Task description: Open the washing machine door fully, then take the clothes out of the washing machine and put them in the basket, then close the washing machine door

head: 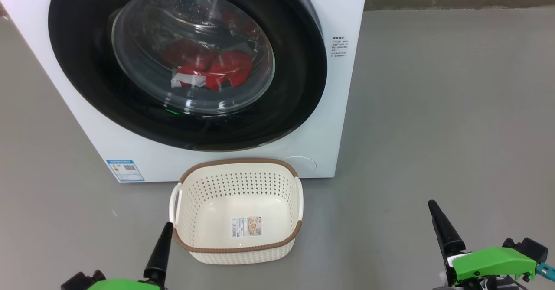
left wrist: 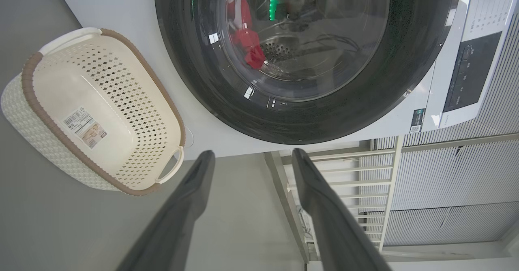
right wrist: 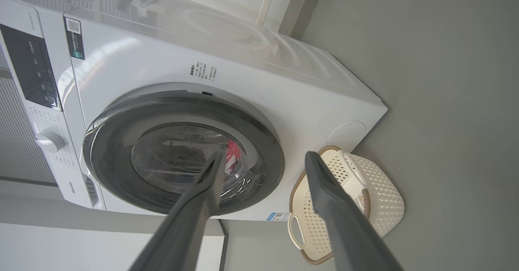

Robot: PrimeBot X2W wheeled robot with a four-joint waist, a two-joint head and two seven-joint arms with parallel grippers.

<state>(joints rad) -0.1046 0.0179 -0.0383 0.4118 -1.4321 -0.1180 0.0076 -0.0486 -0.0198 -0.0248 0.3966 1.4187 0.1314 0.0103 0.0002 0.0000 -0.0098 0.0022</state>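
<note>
Left claw (left wrist: 252,153) and right claw (right wrist: 264,156) are held released, empty. Basket (head: 236,249) is set empty on floor (head: 433,108) before washing machine (head: 338,86). Washing machine door (head: 86,64) is shut, clothes (head: 225,71) seen inside. All steps are judged outstanding.

We see the washing machine (head: 321,147) cut off by the head view's top edge, the clothes (head: 217,71) blurred behind glare on the door glass (head: 147,30). We can't read the basket sticker (head: 246,226) or blue label (head: 125,170): too small.
</note>
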